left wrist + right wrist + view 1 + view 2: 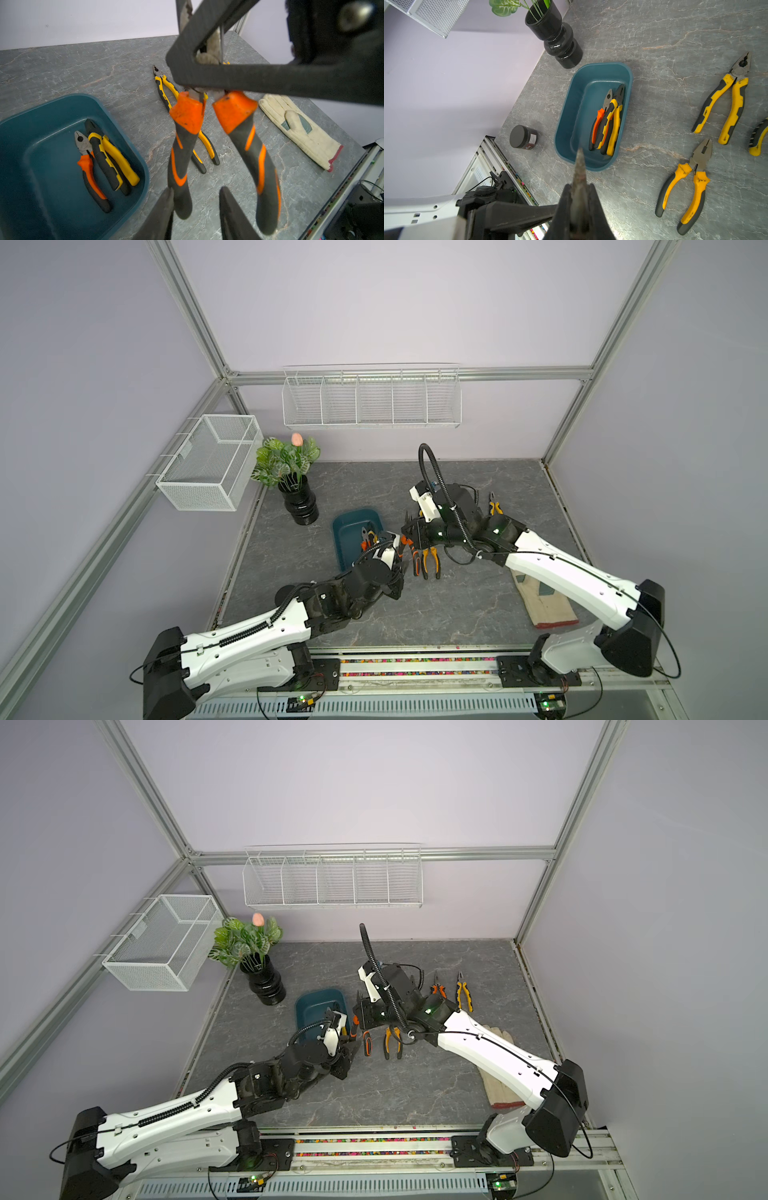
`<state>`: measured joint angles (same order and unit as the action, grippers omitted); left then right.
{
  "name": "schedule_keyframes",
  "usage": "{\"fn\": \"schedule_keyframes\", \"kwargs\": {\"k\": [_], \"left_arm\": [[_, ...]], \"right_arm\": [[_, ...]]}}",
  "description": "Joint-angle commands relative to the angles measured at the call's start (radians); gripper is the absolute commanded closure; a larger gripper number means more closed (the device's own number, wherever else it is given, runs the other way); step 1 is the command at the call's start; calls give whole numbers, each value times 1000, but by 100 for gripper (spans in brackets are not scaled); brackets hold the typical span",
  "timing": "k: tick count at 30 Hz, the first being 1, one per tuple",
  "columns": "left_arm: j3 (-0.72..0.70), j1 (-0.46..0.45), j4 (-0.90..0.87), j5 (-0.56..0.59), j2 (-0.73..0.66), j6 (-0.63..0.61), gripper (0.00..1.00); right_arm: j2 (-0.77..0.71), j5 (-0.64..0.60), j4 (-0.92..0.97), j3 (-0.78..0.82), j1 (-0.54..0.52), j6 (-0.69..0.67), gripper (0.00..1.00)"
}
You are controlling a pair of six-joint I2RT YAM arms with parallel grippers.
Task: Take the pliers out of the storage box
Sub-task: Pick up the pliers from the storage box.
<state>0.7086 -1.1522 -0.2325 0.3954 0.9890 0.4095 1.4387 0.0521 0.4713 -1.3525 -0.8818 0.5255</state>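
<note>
Right wrist view: right tool (579, 189) grips the pliers (579, 164) by their nose.

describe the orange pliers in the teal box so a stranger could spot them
Look for the teal storage box next to the black vase. Two pliers lie inside along one long wall. Pick the orange-black pliers, not the yellow-black pliers beside them.

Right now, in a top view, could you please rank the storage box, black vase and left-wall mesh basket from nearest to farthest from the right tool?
From the right tool:
1. storage box, just left of it.
2. black vase, farther left and back.
3. left-wall mesh basket, hanging far left.
</note>
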Motion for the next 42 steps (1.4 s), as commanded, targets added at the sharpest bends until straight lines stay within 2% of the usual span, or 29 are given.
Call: {"fn": "schedule_keyframes", "kwargs": {"k": [1, 19, 28, 35, 40, 42], "left_arm": [[18, -3, 13, -4, 4, -3, 62], [12, 12, 18, 8, 34, -9, 65], [11, 55, -5, 16, 37, -15, 65], [10, 59, -5, 7, 27, -10, 70], [26, 59, -8, -13, 23, -5, 63], [29, 59, -11, -16, 26, -4, 63]], "right_arm": [[-8, 9, -38, -41, -6, -3, 93], [-29, 68, -46, -52, -4, 40, 94], [-53, 97, -58, -23, 0, 64, 94], [-60, 70, -44, -11, 4, 50, 93], [-43, 0, -7, -25, 4, -3, 93], [-38, -12, -4, -29, 2, -11, 93]]}}
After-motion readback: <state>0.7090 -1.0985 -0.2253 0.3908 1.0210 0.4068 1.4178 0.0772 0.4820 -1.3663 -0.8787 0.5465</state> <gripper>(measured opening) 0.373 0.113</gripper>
